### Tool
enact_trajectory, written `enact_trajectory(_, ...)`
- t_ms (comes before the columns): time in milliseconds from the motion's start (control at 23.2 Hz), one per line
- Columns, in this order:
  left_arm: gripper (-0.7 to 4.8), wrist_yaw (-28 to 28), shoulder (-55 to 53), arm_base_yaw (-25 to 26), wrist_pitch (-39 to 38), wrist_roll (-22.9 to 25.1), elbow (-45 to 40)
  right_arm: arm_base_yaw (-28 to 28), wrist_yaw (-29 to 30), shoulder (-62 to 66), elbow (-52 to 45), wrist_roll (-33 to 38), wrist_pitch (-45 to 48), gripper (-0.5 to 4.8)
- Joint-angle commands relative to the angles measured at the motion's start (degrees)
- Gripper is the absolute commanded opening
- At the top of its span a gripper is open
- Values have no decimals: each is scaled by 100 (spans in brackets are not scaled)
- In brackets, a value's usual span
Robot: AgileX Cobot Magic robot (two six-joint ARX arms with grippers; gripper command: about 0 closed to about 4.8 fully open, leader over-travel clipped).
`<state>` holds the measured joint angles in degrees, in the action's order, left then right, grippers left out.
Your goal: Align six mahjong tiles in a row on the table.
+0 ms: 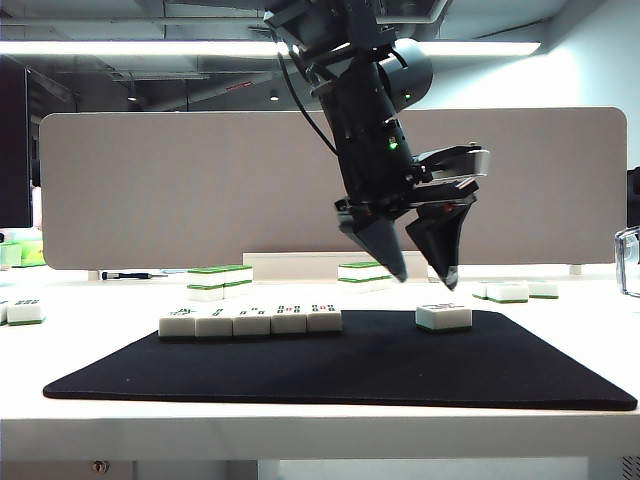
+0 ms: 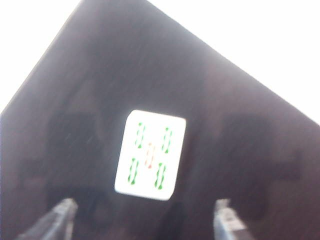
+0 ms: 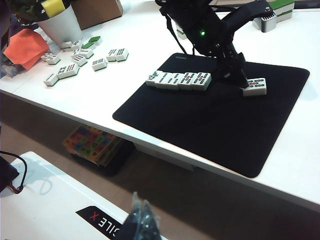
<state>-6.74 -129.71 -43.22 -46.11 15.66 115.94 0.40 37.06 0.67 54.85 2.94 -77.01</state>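
5 mahjong tiles (image 1: 251,321) already stand side by side, touching, in a straight row on the black mat (image 1: 340,375) that covers the middle of the worktop (image 1: 320,430), and a 6th tile (image 1: 443,316) lies apart from them on the same mat, off the row's right end in the exterior view with a clear gap between. The step in hand looks like reaching down to grip that last tile: the left hand (image 1: 420,272) hangs just above it with its 2 dark fingers (image 1: 385,245) spread apart and nothing between them, so the tile is not yet held and rests flat on the mat. The left wrist view confirms this, showing the lone tile (image 2: 150,154) face up with green and red marks, lying between the 2 fingertips (image 2: 60,215) and clear of both. By the look of it the row is not finished, since the 6th tile sits well short of the other 5. The next move would call for bringing it against the end of the row, gripped across its sides, and for keeping its long edge in line with the others so the row stays straight; too hard a push could knock the neighbouring tiles askew. The right hand (image 3: 140,220) sits low and away from the worktop, only a blurred dark tip showing in its own wrist view, and it is clenched shut on nothing. Spare tiles (image 3: 82,57) lie scattered on the bare worktop beyond the mat.
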Motion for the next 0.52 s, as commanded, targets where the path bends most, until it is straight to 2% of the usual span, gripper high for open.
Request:
enact_trajectory(43,372,-142,-74,-9,426,42,17,7,-4,-68,17,-20,55,-1)
enact_trajectory(431,369,-103,-404,-11,802,39,17,7,-7,-68,17,-22,57,-1)
enact_trajectory(474,363,-101,-417,-11,815,35,17,7,-7,-68,17,-22,57,-1)
enact_trajectory(517,314,-103,-455,-15,859,20,17,7,-7,-68,17,-22,61,-1)
